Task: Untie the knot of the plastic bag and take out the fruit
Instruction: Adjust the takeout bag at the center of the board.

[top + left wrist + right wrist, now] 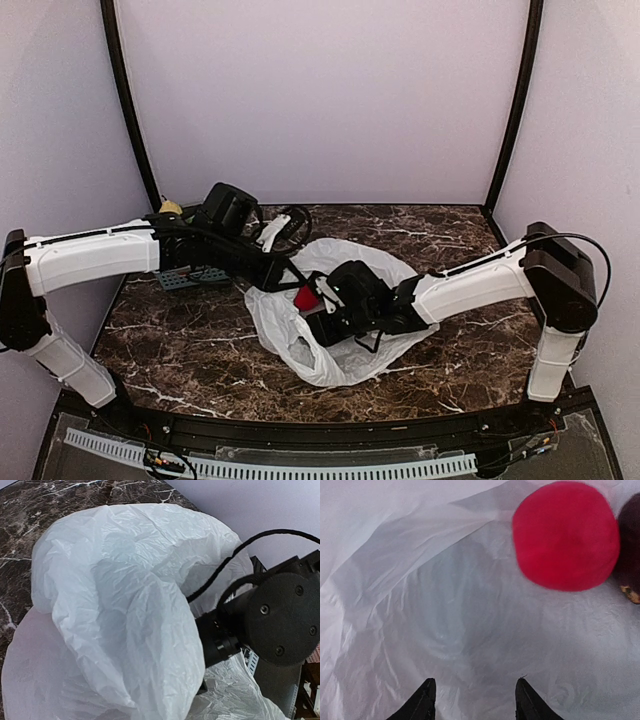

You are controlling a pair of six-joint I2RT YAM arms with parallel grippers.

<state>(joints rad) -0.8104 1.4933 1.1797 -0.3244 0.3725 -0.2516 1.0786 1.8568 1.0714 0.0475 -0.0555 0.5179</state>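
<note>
red fruit beyond right pincer

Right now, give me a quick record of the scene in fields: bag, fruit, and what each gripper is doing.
bag: white plastic bag, open, crumpled on the marble table
fruit: red fruit lying on the bag's plastic, dark fruit beside it
left gripper: shut, seemingly pinching the bag's edge
right gripper: open, empty, short of the red fruit
</note>
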